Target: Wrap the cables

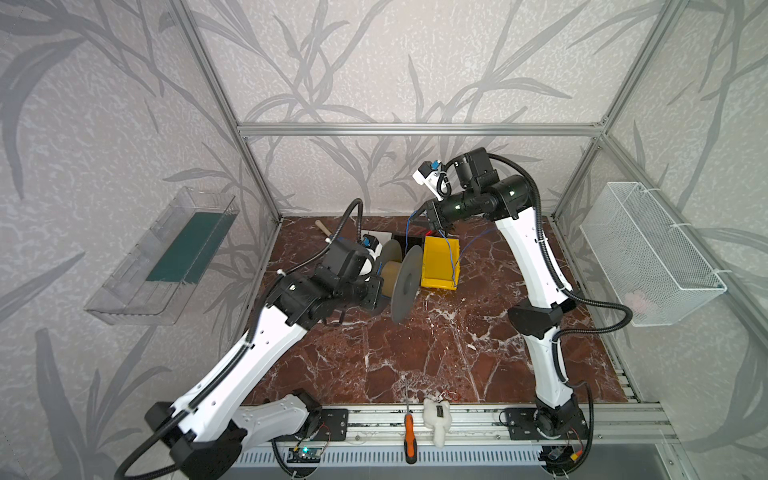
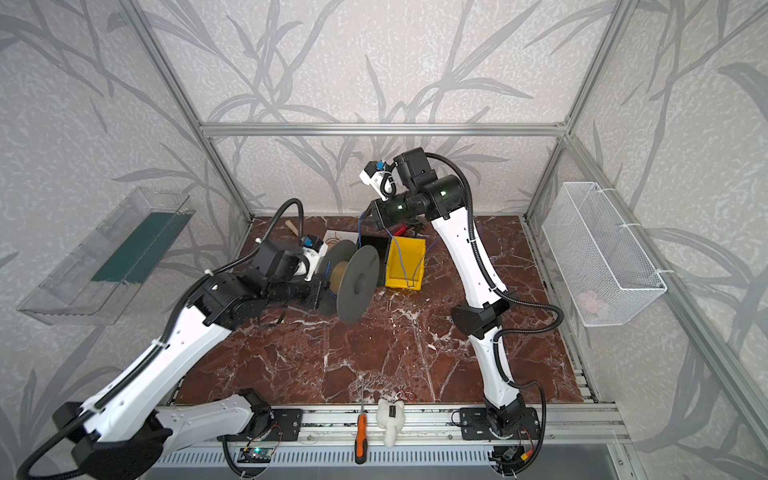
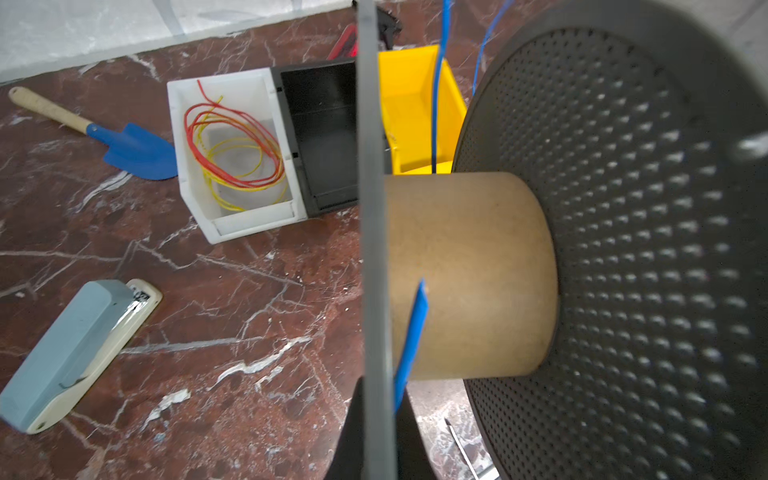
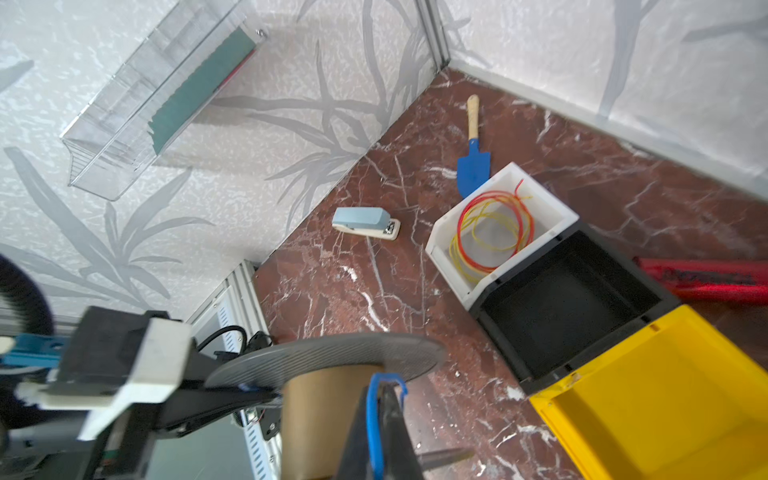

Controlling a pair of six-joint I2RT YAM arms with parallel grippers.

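Left gripper: pressed together on the thin rim of one flange of the spool, the flange nearer the left arm; a black finger shows on each side of that rim in the left wrist view.
Right gripper: pinching the blue wire, which bends over the closed fingertips in a tight loop; the gripper hangs above the back of the table, over the row of bins.
Blue wire, upper part: in both top views it drops from the right gripper in loose strands over the yellow bin.
Blue wire, spool end: a short piece lies against the cardboard core, just beside the gripped flange.
Spool: flanges on edge, core roughly level, beside the yellow bin; whether it touches the table I cannot tell.
Bins: white bin, black bin and yellow bin side by side, touching.
White bin: holds coiled red and yellow wires.
Back left of table: blue trowel and a stapler, apart from each other.
Front rail: orange-handled screwdriver just beside a white plush toy.
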